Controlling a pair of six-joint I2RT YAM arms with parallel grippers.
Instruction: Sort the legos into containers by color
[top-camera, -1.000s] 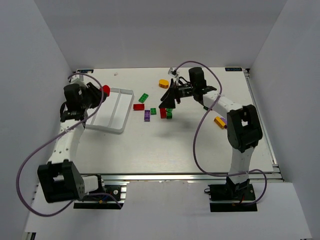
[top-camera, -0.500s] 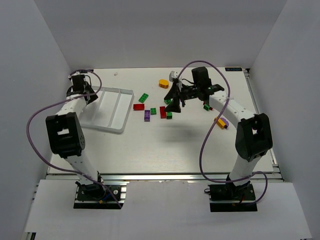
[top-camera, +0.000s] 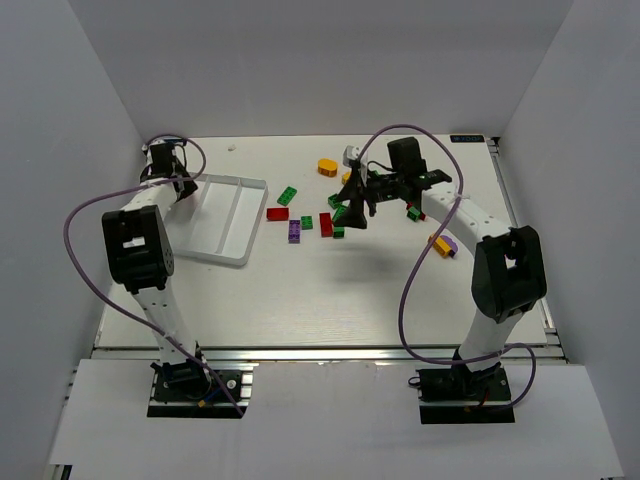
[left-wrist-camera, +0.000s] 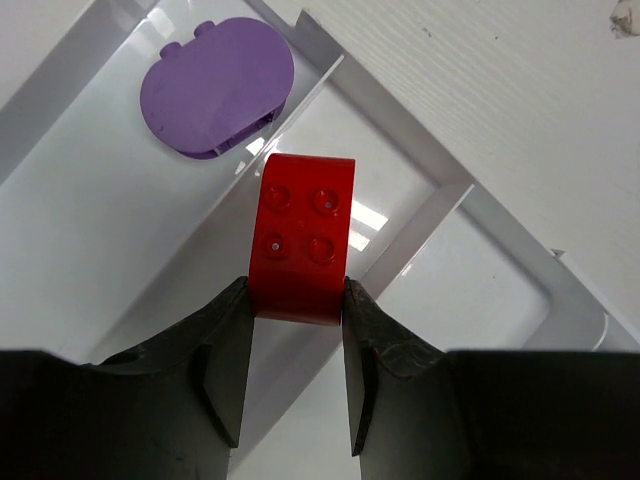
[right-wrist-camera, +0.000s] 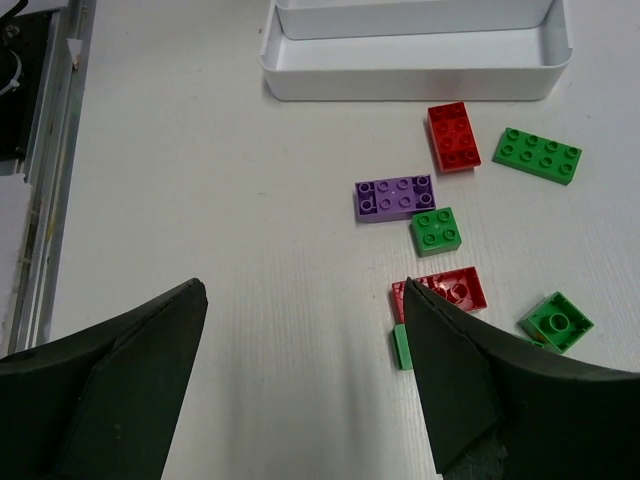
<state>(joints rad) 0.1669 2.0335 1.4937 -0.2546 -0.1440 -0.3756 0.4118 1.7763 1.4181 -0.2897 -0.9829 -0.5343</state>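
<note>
- The left fingers (left-wrist-camera: 215, 340) were clenched on a glossy red brick (left-wrist-camera: 300, 235), its four studs showing, held between their tips over the white plastic tray (left-wrist-camera: 395, 115).
- Beyond the tips, a smooth, rounded purple piece (left-wrist-camera: 217, 85) lay in a compartment.
- The right fingers (right-wrist-camera: 110, 390) were spread wide, gripping nothing, above the matte bench (right-wrist-camera: 200, 200).
- Ahead of them lay studded pieces: a purple bar (right-wrist-camera: 395, 197), a green square (right-wrist-camera: 436, 230) and a green plate (right-wrist-camera: 537, 155).

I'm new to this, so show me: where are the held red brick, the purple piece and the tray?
red brick (left-wrist-camera: 302, 238): left wrist view, studded top.
purple piece (left-wrist-camera: 215, 85): left wrist view, its flat face.
tray (left-wrist-camera: 420, 235): left wrist view, a divider wall.
</note>
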